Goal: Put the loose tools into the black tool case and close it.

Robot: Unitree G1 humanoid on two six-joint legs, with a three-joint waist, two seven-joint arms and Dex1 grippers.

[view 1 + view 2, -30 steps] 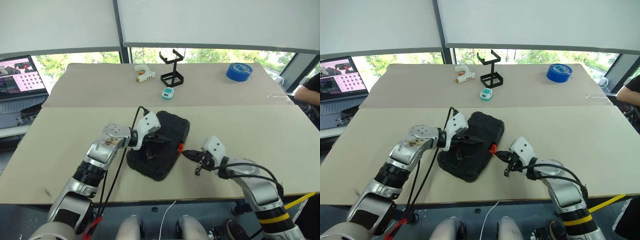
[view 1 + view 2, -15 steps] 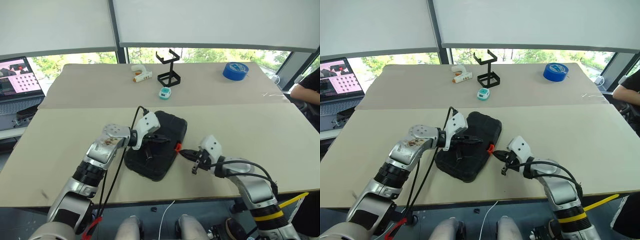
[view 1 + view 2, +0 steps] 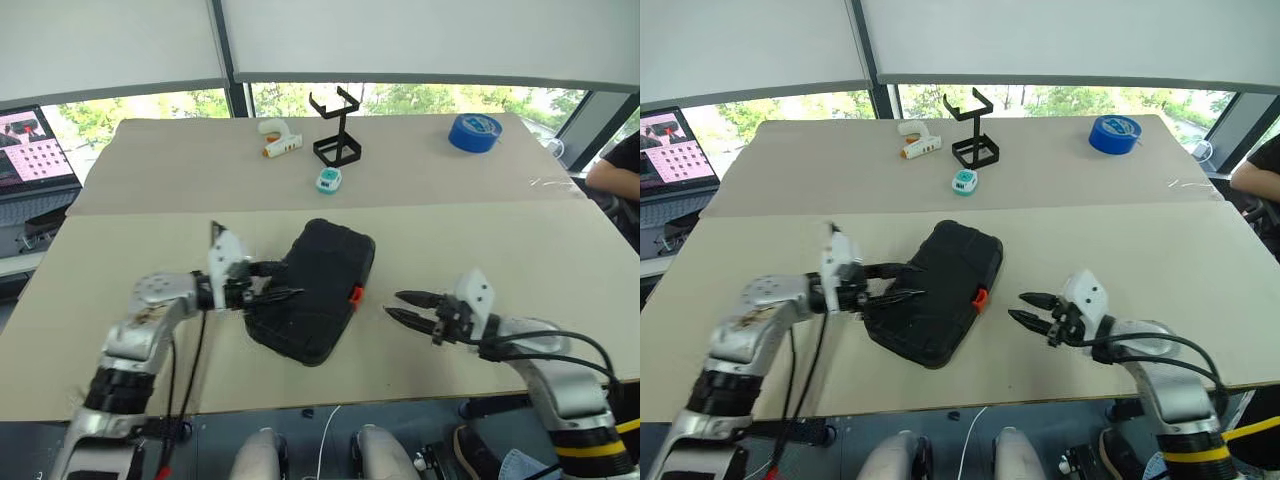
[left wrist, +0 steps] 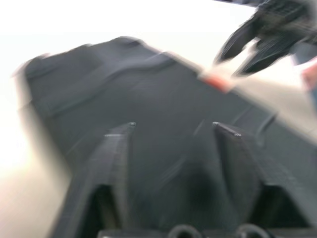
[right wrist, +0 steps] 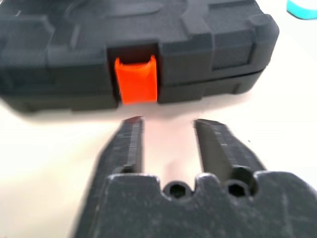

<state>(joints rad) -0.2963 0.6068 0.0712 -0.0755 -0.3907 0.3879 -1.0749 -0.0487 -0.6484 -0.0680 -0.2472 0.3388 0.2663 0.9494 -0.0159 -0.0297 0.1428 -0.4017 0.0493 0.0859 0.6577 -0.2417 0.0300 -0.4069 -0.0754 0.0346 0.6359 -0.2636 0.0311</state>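
The black tool case (image 3: 318, 285) lies shut on the beige table, its orange latch (image 3: 355, 294) facing my right side. The loose tools are out of view. My left gripper (image 3: 281, 281) is open at the case's left edge, with its fingers over the lid and nothing between them. In the left wrist view the fingers (image 4: 117, 148) stand apart above the textured shell (image 4: 148, 84). My right gripper (image 3: 396, 305) is open, a short way right of the latch, and points at it. In the right wrist view the latch (image 5: 135, 79) sits just beyond the spread gripper (image 5: 163, 121).
At the back of the table are a white glue gun (image 3: 275, 145), a black wire stand (image 3: 337, 135), a small teal object (image 3: 328, 180) and a blue tape roll (image 3: 475, 130). A laptop (image 3: 35, 150) stands at far left. A person's arm (image 3: 615, 175) shows at far right.
Both grippers have opened. The left hand drew back to the left off the lid, and the right hand pulled away to the right of the latch. The camera view shifted a little.
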